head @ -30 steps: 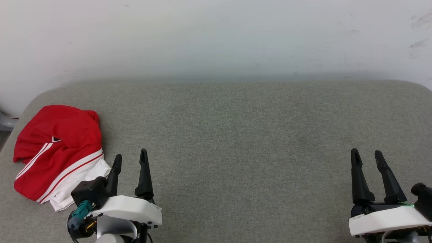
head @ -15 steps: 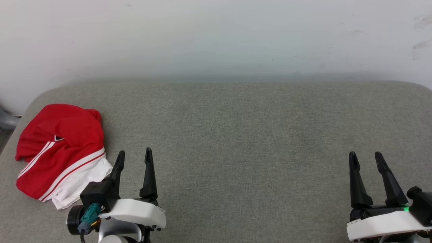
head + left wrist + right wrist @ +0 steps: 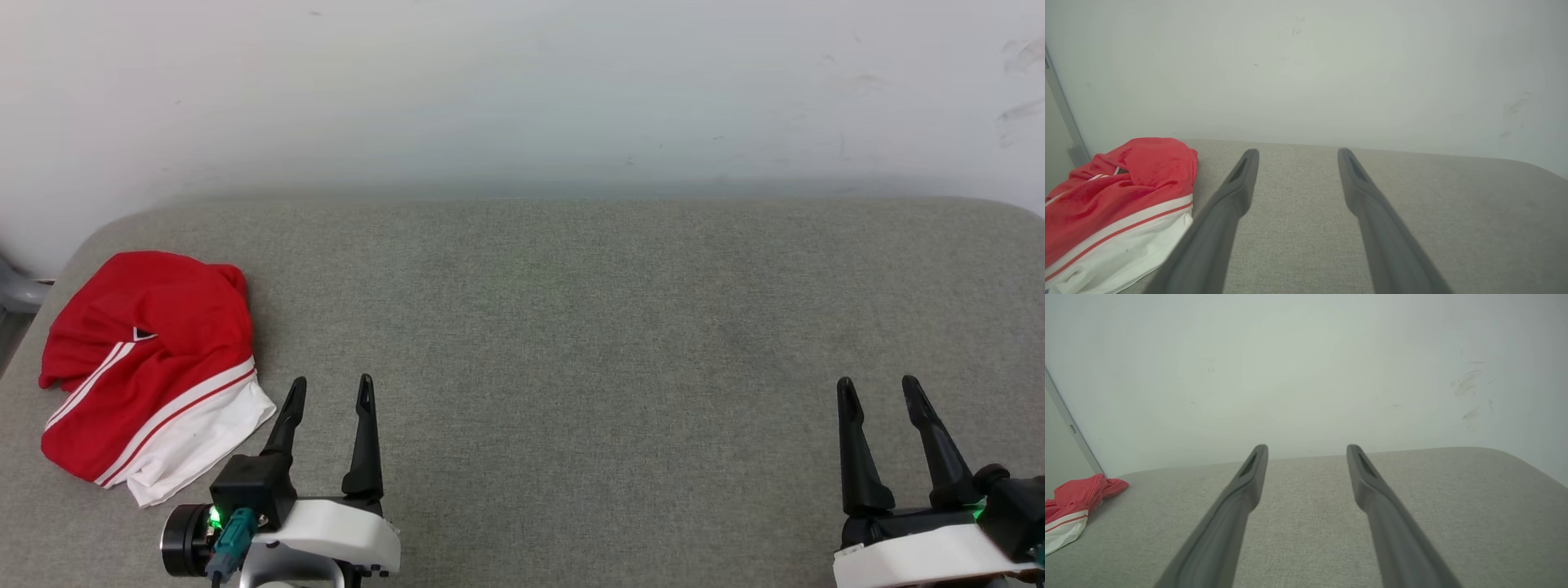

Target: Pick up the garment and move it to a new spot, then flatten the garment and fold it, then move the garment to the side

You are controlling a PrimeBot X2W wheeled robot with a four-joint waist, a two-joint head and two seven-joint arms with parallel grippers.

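Note:
The garment [image 3: 147, 367], a red T-shirt with a white sleeve and red-and-white stripe trim, lies bunched at the left end of the grey cushioned surface [image 3: 571, 327]. It also shows at the left of the left wrist view as the garment [image 3: 1114, 204], and small at the far left of the right wrist view as the garment [image 3: 1069, 506]. My left gripper [image 3: 331, 385] stands open just right of the garment, apart from it, with nothing between its fingers. Far to the right, my right gripper [image 3: 878, 385] is open and empty too.
A pale wall [image 3: 522, 90] rises directly behind the surface. The surface's rounded left corner lies just beyond the garment, with a grey object [image 3: 15, 294] past that edge. A wide stretch of bare fabric spans between the two grippers.
Both grippers have drawn back toward the bottom of the head view, the left one also shifting slightly right, away from the garment. The garment lies as before.

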